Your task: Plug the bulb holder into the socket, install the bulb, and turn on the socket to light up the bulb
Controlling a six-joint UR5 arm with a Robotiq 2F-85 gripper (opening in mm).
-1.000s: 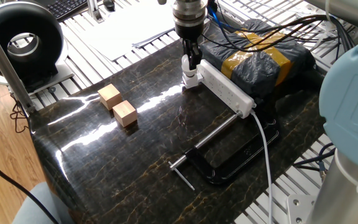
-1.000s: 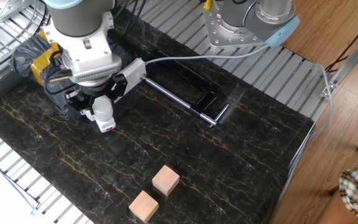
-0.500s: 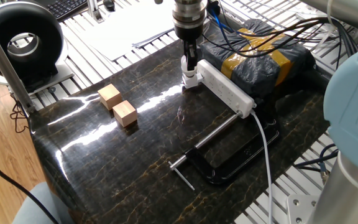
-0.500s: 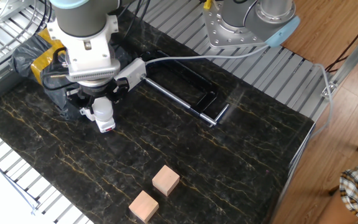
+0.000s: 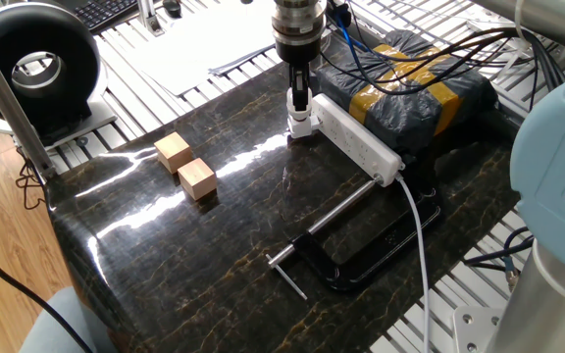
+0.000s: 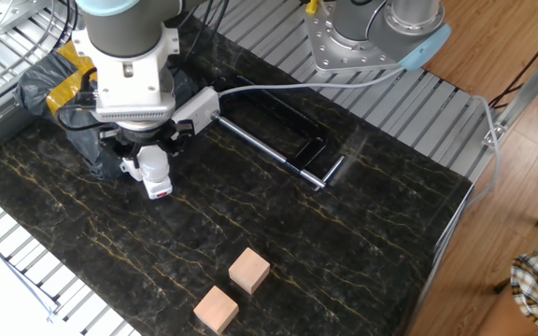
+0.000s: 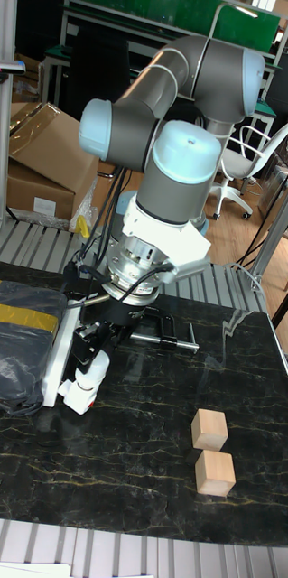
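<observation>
The gripper [image 6: 154,157] hides most of the socket [image 6: 197,104] at upper left of the other fixed view; its fingers pinch a white plug.

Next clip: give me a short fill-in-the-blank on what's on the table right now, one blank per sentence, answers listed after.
1. The number of wooden cubes on the table is ____.
2. The tool hangs over the ____ end of the socket, opposite its cable.
3. The black clamp lies on the socket's ____ side.
4. The colour of the socket's cable is ____.

Answers: two; switch; cable; white
</observation>
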